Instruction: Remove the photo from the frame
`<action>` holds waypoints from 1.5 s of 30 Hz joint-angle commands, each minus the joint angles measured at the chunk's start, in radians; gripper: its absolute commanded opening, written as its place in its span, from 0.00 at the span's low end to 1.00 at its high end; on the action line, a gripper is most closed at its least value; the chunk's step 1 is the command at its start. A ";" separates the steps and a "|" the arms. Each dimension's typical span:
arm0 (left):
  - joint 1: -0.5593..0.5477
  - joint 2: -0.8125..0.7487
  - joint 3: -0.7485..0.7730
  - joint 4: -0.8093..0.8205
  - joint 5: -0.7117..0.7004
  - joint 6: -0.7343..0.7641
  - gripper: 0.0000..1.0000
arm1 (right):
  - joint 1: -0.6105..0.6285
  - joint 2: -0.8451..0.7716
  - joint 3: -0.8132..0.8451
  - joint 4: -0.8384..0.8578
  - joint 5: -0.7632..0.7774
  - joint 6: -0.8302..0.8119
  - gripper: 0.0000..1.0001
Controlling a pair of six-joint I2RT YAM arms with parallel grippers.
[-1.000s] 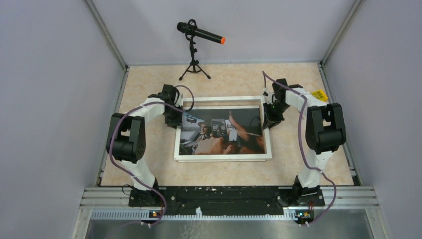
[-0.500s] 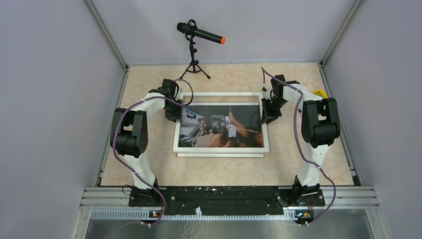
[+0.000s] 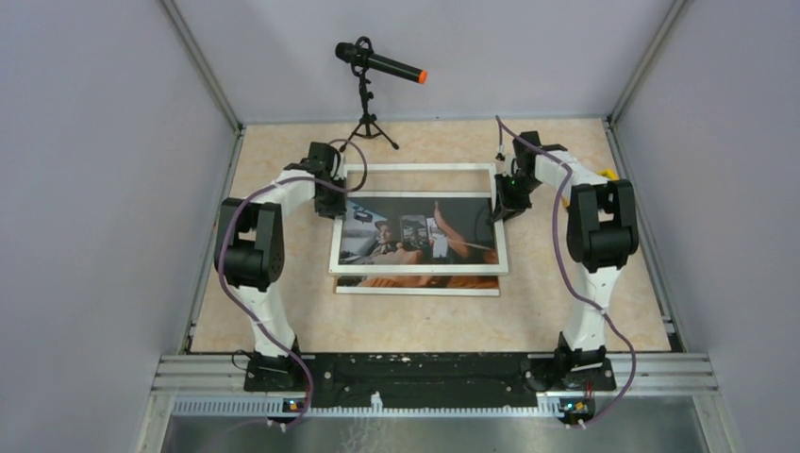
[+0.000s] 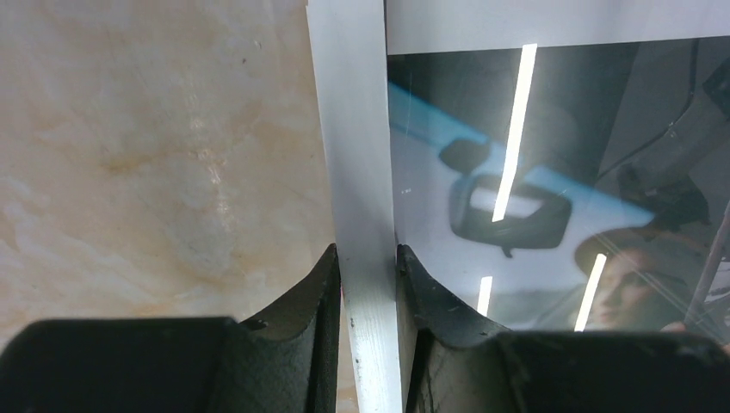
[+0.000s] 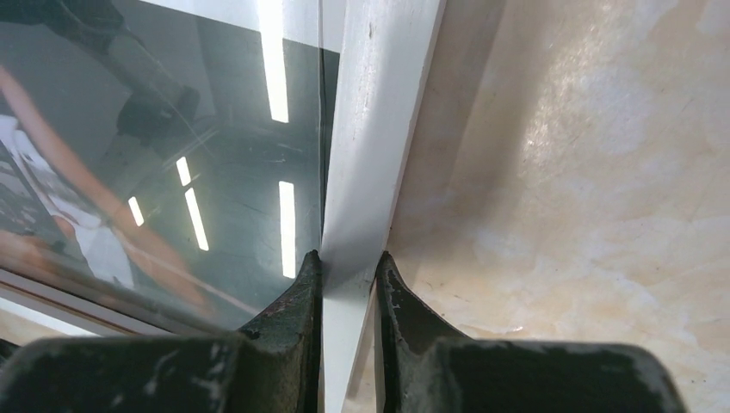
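Observation:
Both grippers hold the frame (image 3: pixel 420 170) by its white side rims about midway along. My left gripper (image 3: pixel 332 200) is shut on the left rim (image 4: pixel 357 172), its fingertips (image 4: pixel 368 258) on either side of the rim. My right gripper (image 3: pixel 500 200) is shut on the right rim (image 5: pixel 379 129) in the same way (image 5: pixel 349 262). The photo (image 3: pixel 415 231) shows through the glass (image 4: pixel 534 172) (image 5: pixel 172 129). An orange-tan strip of the photo with a white border (image 3: pixel 415 282) lies on the table in front of the frame's near rim.
A microphone on a small tripod (image 3: pixel 368 94) stands at the back of the table, behind the frame. A yellow object (image 3: pixel 608 176) peeks out behind the right arm. Grey walls close in the beige table (image 3: pixel 283 302) on three sides.
Both arms have carried the frame toward the back of the table. The photo's near edge has come out from under the frame's near rim. Both grips are unchanged.

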 commanded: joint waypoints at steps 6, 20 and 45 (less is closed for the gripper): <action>0.050 -0.115 -0.028 0.112 0.029 0.128 0.71 | -0.061 -0.047 0.076 0.028 -0.056 -0.123 0.53; -0.269 -0.827 -0.582 0.049 0.477 1.023 0.80 | -0.145 -0.482 -0.373 -0.144 -0.741 -0.295 0.69; -0.683 -0.829 -0.981 0.619 0.177 1.130 0.42 | 0.372 -0.314 -0.459 0.329 -0.354 -0.100 0.00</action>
